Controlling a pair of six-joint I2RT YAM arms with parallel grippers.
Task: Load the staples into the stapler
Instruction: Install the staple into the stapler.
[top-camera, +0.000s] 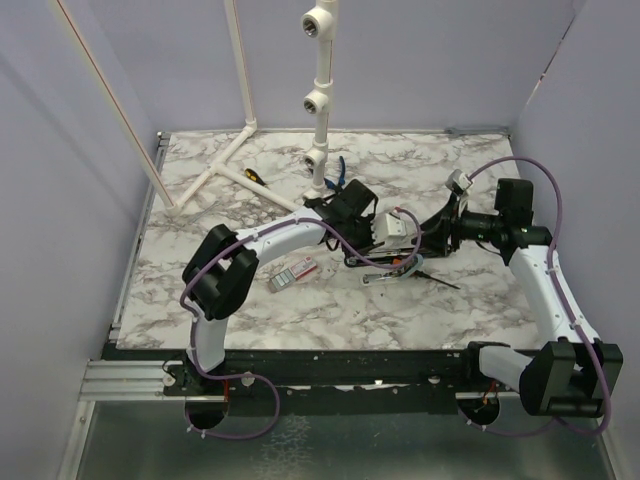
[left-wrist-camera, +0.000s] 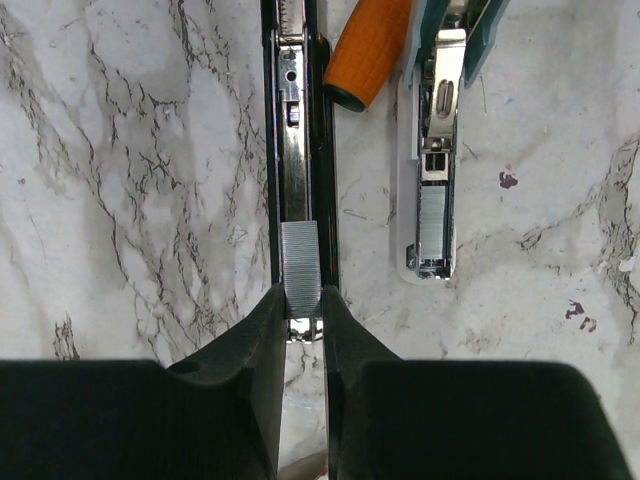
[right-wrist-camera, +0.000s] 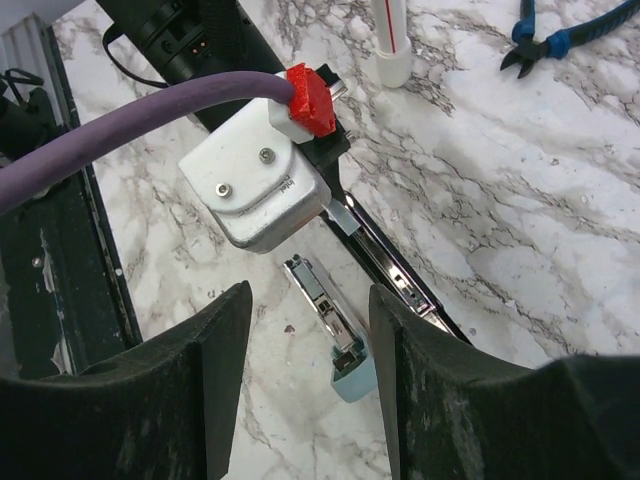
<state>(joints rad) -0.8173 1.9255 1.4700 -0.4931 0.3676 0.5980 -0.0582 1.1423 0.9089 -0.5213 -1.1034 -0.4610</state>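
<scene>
We've got the left gripper (left-wrist-camera: 300, 305) pinched down on the staples (left-wrist-camera: 300, 262), right over the open stapler (left-wrist-camera: 297, 150). Both long axes line up straight ahead. The right gripper (right-wrist-camera: 310, 295) hangs nearby, jaws parted, holding nothing.

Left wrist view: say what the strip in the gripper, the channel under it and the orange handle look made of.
The staples: metal, dull silver, finely ribbed across. The stapler: shiny metal channel with reflections, in a black frame, painted metal or plastic, unclear. The orange handle: probably wood, with visible grain and a slight sheen.
</scene>
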